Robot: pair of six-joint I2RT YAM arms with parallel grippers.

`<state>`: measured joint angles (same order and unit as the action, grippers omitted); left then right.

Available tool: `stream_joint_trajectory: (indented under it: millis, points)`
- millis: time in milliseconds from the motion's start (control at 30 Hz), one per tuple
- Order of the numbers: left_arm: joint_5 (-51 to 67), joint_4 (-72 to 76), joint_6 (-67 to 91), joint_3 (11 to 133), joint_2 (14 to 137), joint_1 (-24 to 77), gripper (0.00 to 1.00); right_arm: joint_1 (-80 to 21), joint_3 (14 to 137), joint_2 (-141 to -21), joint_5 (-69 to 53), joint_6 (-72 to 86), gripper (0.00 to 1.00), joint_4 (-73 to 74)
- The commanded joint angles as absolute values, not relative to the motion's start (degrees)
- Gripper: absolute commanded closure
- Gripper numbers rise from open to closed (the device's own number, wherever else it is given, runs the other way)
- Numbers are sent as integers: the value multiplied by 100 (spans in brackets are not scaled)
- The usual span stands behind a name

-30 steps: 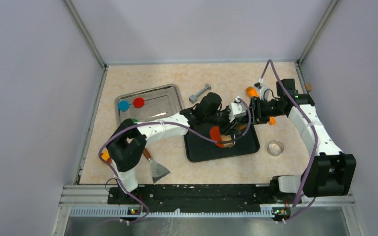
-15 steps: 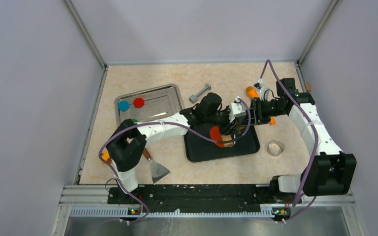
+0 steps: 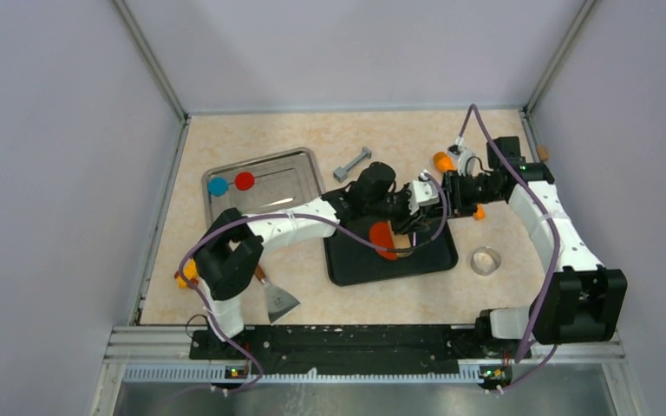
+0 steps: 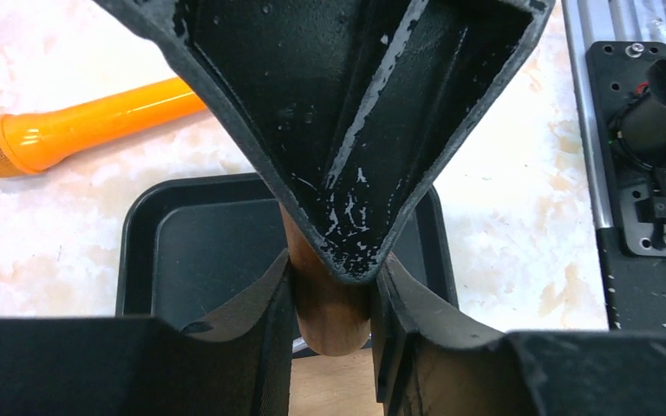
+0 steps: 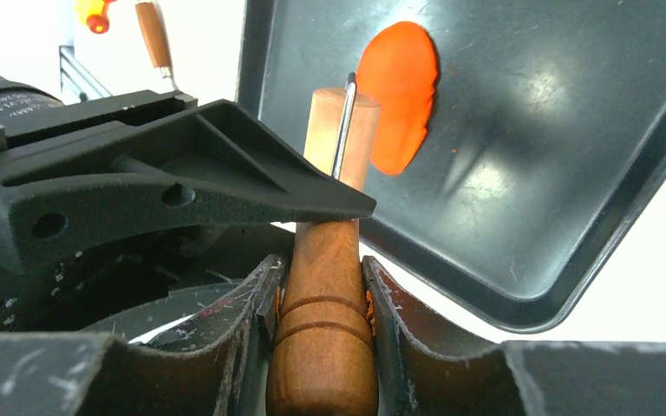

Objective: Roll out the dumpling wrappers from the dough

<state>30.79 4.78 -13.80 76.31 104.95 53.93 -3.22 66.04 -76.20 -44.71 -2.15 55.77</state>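
The right claw is clamped on the grooved handle of the wooden rolling pin, and the left claw grips the shaft just ahead of it. The pin's long axis runs across the counter from the right arm toward the left, over the black tray. The flattened orange dough lies in the tray beyond the pin's free end. The left claw is nearer to it, so I'd say the pin must go that way.

The orange dough, pressed flat into an oval, lies in the black tray. The brown wooden rolling pin hangs above the tray, clamped between jaws.
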Motion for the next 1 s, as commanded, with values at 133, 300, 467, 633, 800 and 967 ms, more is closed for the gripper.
stream_joint_trajectory:
  millis: [133, 300, 467, 633, 800, 967]
  points:
    - [2710, 960, -1355, 7561, 10678, 5467, 100, -400, 6278, -7637, -5021, 124, 100, 4691]
    - [2432, 1142, -1189, 7229, 10668, 5445, 100, -486, 6235, -8091, -5049, 82, 100, 4298]
    - [2154, 1187, -1134, 7194, 10797, 5368, 100, -537, 6255, -8375, -4993, -203, 100, 4055]
    - [2136, 1289, -1071, 7231, 10970, 5254, 100, -563, 6188, -8683, -4992, -265, 100, 3863]
    - [2093, 1350, -1048, 7091, 11042, 5163, 100, -631, 6151, -8980, -4995, -312, 100, 3667]
    - [2074, 1384, -1039, 6785, 11020, 5058, 100, -706, 5986, -9155, -4864, -538, 100, 3467]
